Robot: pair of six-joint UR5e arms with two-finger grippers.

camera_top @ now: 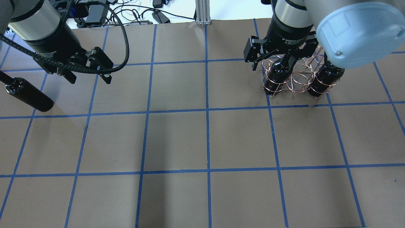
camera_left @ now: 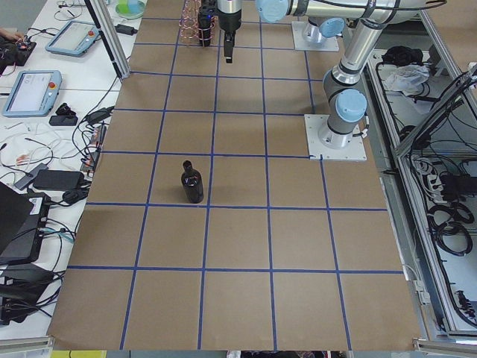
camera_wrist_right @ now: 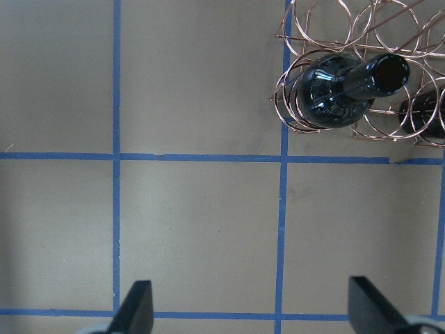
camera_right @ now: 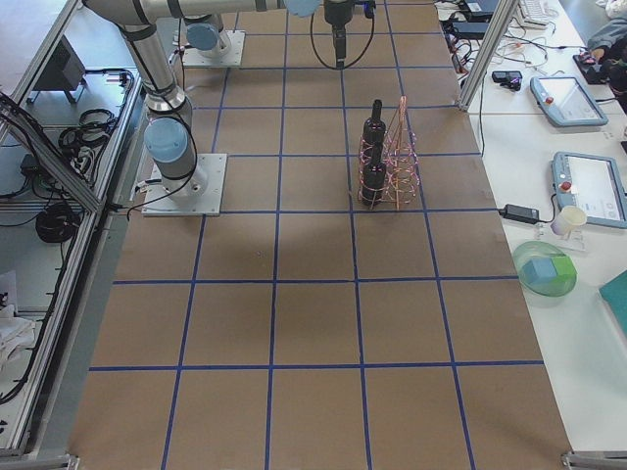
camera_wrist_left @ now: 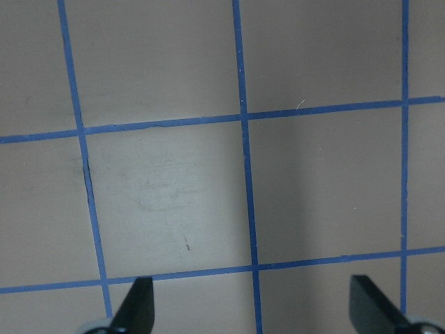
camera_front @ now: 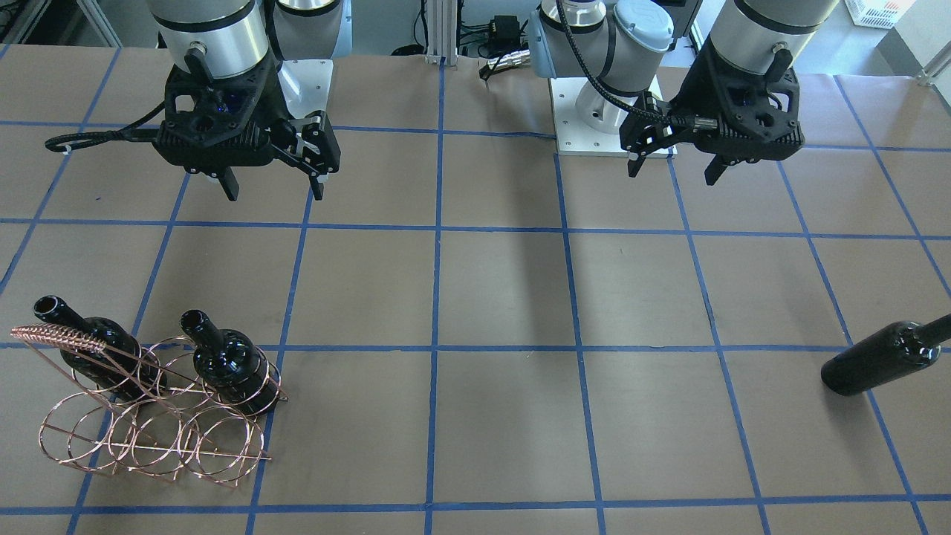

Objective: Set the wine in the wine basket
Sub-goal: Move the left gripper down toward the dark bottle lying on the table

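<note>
The wine basket [camera_front: 152, 438], a copper wire rack with a coiled handle, stands on the table's right side and holds two upright black bottles [camera_front: 226, 365] [camera_front: 100, 353], with an empty loop between them. It also shows in the overhead view [camera_top: 300, 68] and the right wrist view [camera_wrist_right: 327, 28]. A third wine bottle [camera_front: 884, 358] stands upright, alone, at the far left [camera_top: 27, 93] [camera_left: 192, 183]. My left gripper [camera_front: 672, 172] [camera_wrist_left: 254, 313] is open and empty, above the table beside that bottle. My right gripper [camera_front: 275, 193] [camera_wrist_right: 250, 313] is open and empty, above the table on the robot's side of the basket.
Brown paper with a blue tape grid covers the table [camera_front: 505, 297]. The arm bases [camera_front: 594, 111] sit at the robot's edge. Benches with tablets, cables and a green bowl [camera_right: 544, 271] run along the far side.
</note>
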